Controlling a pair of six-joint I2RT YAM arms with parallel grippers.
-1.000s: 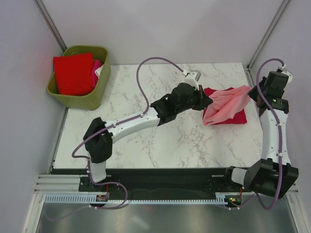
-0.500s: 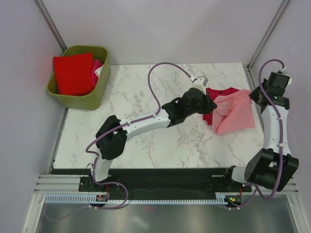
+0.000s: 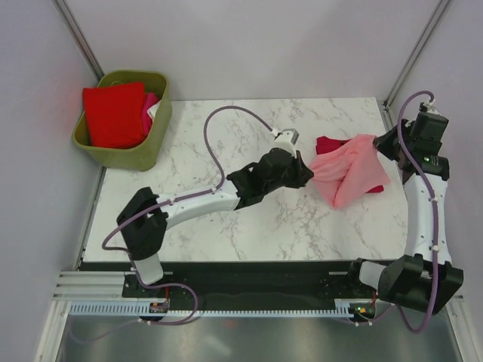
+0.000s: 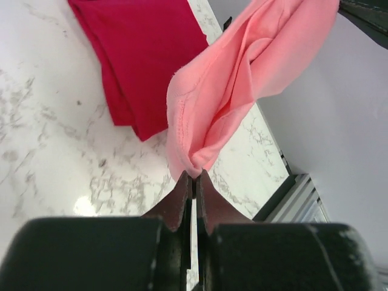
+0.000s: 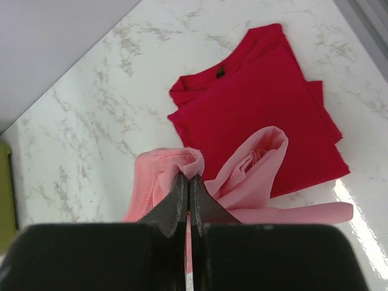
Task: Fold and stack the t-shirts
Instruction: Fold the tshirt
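Note:
A light pink t-shirt (image 3: pixel 349 170) hangs stretched between my two grippers above the right of the table. My left gripper (image 3: pixel 308 170) is shut on one end of it (image 4: pixel 200 154). My right gripper (image 3: pixel 385 143) is shut on the other end (image 5: pixel 182 160). A folded dark crimson t-shirt (image 3: pixel 332 145) lies flat on the table under it, also in the left wrist view (image 4: pixel 142 54) and the right wrist view (image 5: pixel 254 109). A bright red t-shirt (image 3: pixel 113 113) lies on top in the basket, with hot pink (image 3: pixel 149 104) and white cloth beside it.
The olive-green plastic basket (image 3: pixel 155 147) stands off the table's far left corner. The marble table's right edge (image 3: pixel 396 181) runs close to my right arm. Grey walls enclose the back and sides.
My left gripper has pulled back to the left with its end of the pink shirt. The shirt still hangs bunched between the grippers over the crimson one.

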